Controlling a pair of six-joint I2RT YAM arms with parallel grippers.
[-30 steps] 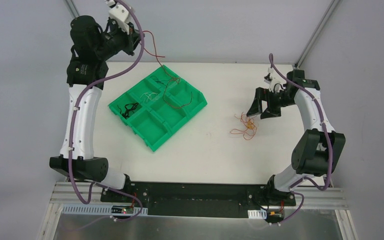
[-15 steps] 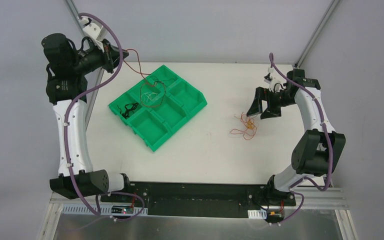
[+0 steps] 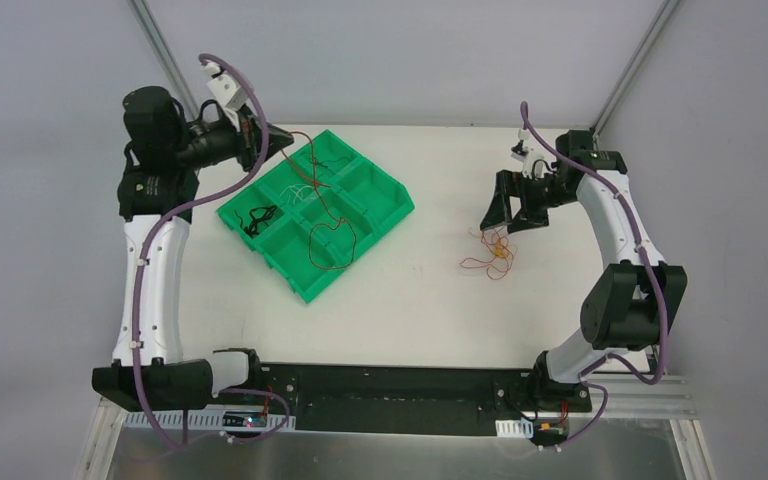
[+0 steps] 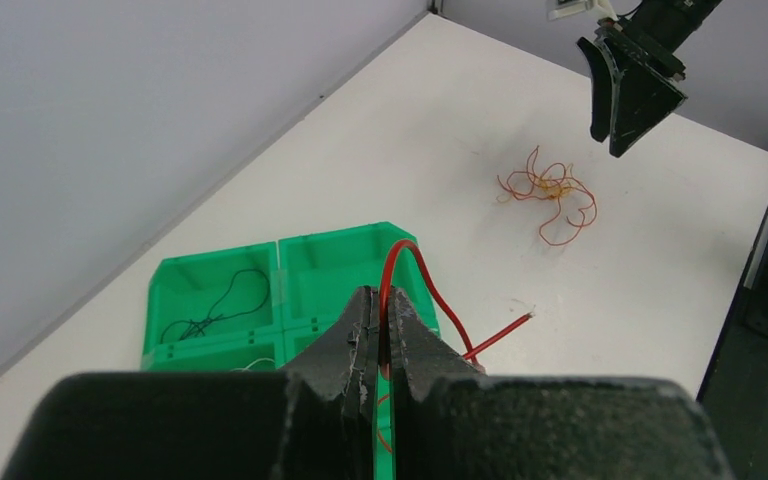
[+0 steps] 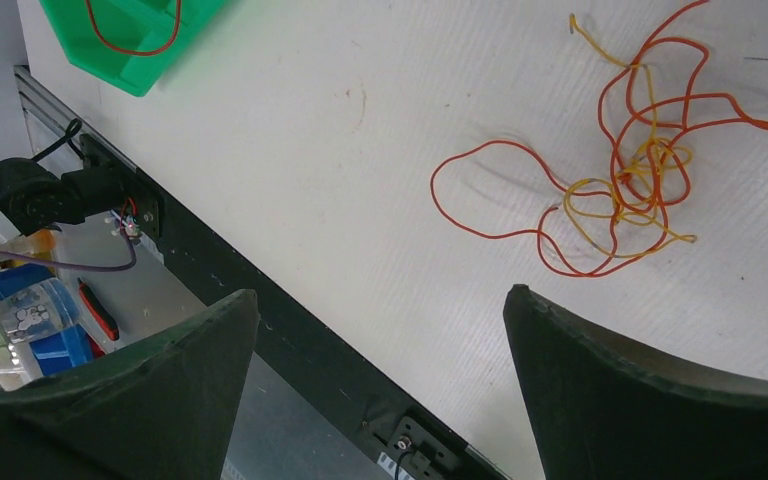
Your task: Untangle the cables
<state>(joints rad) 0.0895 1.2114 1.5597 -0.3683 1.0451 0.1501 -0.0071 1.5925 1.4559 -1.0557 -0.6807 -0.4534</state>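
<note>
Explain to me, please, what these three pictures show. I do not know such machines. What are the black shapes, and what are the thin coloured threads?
These are two robot arms bolted to a white table. One picture looks down from above. The other two come from a small camera on each wrist, so the black shapes at the bottom of those are that arm's own two fingers.

The threads are thin cables. The left gripper is shut on a red cable, which hangs down over a green tray divided into compartments. One compartment holds a black cable. The right gripper is open and holds nothing. It is above a tangle of orange and yellow cables lying on the table.
</note>
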